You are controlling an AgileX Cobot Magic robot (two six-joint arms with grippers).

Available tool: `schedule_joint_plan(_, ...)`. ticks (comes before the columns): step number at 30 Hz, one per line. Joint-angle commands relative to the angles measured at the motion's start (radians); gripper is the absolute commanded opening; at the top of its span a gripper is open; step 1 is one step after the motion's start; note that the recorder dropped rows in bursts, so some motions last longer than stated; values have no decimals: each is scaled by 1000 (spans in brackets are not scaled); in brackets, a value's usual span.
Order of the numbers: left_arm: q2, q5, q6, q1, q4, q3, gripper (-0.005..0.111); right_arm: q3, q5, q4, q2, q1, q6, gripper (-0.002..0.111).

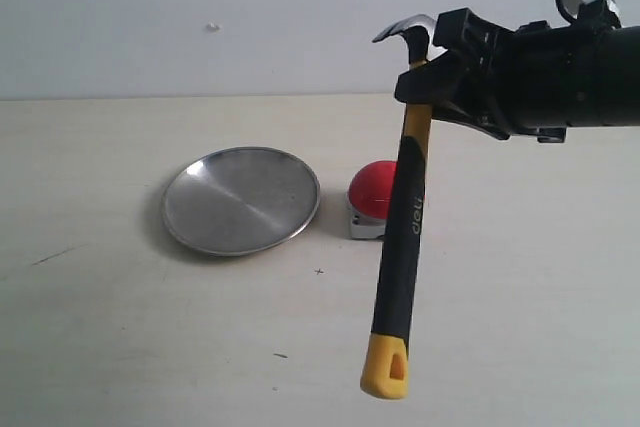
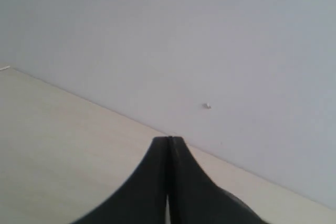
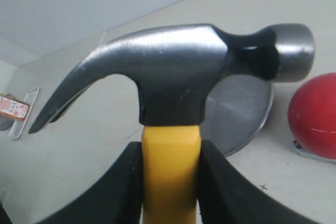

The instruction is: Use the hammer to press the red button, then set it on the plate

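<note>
My right gripper (image 1: 425, 72) is shut on the hammer (image 1: 405, 237) just below its dark steel head, holding it up in the air. The yellow-and-black handle hangs down toward the front, its yellow looped end lowest. In the right wrist view the black fingers (image 3: 128, 187) clamp the yellow neck of the hammer (image 3: 170, 177). The red button (image 1: 378, 190) on its grey base sits on the table behind the handle, partly hidden by it. The silver plate (image 1: 240, 199) lies to its left, with nothing on it. My left gripper (image 2: 168, 140) is shut on nothing, seen only in the left wrist view.
The pale tabletop (image 1: 120, 337) runs back to a white wall (image 1: 200, 17). A small flat packet (image 3: 16, 109) shows at the edge of the right wrist view.
</note>
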Motion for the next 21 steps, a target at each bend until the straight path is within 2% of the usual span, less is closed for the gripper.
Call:
schedule_joint_plan(1, -5, -10, -23, -33, -12, 0, 0, -3, 16, 180, 40, 56, -109, 0)
schedule_joint_plan(3, 13, -7, 3, -68, -12, 0, 0, -3, 16, 208, 75, 92, -185, 0)
schedule_joint_plan(11, 224, -88, 27, -261, -12, 0, 0, -58, -8, 208, 178, 151, -202, 0)
schedule_joint_plan(18, 543, -82, 29, -433, 10, -154, 0, -80, -37, 208, 182, 151, -207, 0)
schedule_joint_plan(21, 692, -31, 71, -501, 14, -250, 0, -93, -32, 208, 182, 151, -207, 0)
